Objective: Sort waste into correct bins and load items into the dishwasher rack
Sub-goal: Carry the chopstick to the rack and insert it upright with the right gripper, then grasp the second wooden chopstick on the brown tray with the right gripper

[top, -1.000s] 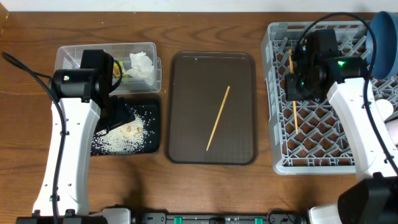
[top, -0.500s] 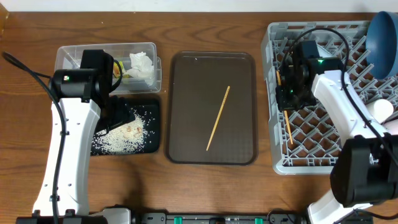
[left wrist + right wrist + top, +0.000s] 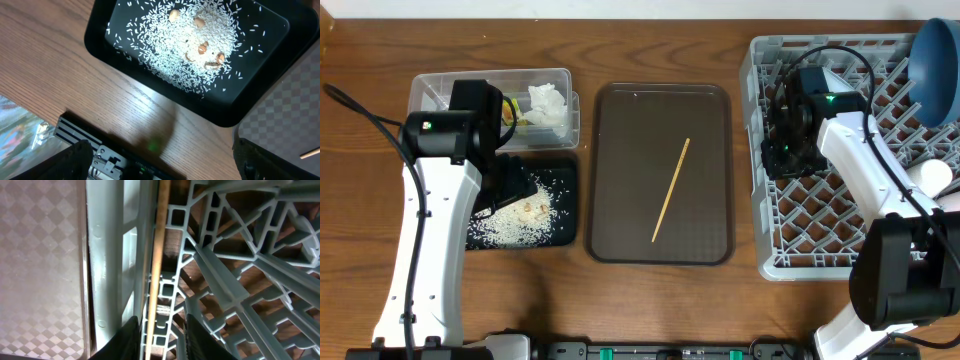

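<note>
Grey plastic fills the right side: the rack, with the right fingers low over its left wall, slightly apart and clamped on nothing. In the gap between them one chopstick lies along the inside of that wall, so I'd call that one delivered. Beyond those fingers, at the rack's far corner, the dark blue plate stands loaded, with a white cup off to their right. To their left, the brown tray holds the second chopstick, which looks like the job left. The left fingers are spread wide and empty above the black tray, rice heaped just ahead of them. The clear tub beyond holds the tissue and wrapper.
</note>
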`<move>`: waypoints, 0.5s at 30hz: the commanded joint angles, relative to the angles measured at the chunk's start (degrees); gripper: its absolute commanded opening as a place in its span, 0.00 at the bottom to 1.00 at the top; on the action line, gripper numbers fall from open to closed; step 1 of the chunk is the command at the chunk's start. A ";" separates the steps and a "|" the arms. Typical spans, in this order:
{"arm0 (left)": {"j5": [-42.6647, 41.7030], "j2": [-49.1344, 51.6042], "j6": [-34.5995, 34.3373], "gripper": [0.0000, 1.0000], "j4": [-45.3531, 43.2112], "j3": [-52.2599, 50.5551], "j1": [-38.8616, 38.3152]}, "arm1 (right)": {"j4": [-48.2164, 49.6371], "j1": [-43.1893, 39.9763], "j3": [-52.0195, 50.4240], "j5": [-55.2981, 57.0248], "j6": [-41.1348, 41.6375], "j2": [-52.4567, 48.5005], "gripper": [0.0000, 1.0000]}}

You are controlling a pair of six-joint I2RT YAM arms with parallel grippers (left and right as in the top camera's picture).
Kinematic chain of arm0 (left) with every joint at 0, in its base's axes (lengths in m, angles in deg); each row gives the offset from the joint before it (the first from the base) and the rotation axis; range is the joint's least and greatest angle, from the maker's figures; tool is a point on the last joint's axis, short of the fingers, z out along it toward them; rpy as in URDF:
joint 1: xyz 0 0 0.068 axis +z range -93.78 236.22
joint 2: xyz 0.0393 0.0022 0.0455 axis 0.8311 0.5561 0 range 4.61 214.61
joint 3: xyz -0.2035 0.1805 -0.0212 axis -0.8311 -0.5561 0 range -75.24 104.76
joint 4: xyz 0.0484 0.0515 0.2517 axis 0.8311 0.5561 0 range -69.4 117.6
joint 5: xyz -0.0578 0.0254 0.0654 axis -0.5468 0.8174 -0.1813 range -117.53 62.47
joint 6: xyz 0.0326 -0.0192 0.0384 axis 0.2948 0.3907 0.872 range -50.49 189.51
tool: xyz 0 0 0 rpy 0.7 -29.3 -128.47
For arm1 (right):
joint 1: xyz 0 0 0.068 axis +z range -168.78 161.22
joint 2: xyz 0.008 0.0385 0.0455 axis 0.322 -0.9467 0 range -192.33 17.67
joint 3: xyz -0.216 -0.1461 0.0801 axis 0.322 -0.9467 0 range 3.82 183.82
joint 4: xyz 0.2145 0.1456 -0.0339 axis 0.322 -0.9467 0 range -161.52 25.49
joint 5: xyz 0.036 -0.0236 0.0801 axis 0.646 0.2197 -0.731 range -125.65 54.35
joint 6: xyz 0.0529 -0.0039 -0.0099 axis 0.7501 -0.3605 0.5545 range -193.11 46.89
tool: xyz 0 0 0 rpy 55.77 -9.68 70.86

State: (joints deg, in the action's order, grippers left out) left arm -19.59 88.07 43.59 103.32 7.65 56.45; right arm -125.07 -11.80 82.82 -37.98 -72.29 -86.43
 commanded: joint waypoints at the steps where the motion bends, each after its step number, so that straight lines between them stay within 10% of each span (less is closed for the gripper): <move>1: 1.14 -0.85 -0.76 0.93 0.35 -0.28 0.24 | -0.07 0.59 1.70 -3.61 -0.22 2.32 0.31; 15: 1.11 -0.85 -0.79 0.92 -0.07 -0.28 0.24 | 12.81 6.40 4.07 -17.40 3.26 10.14 0.48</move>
State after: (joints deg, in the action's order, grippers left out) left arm -19.59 88.07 43.57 103.05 7.65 56.45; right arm -112.98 -8.87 86.93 -50.96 -70.87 -74.91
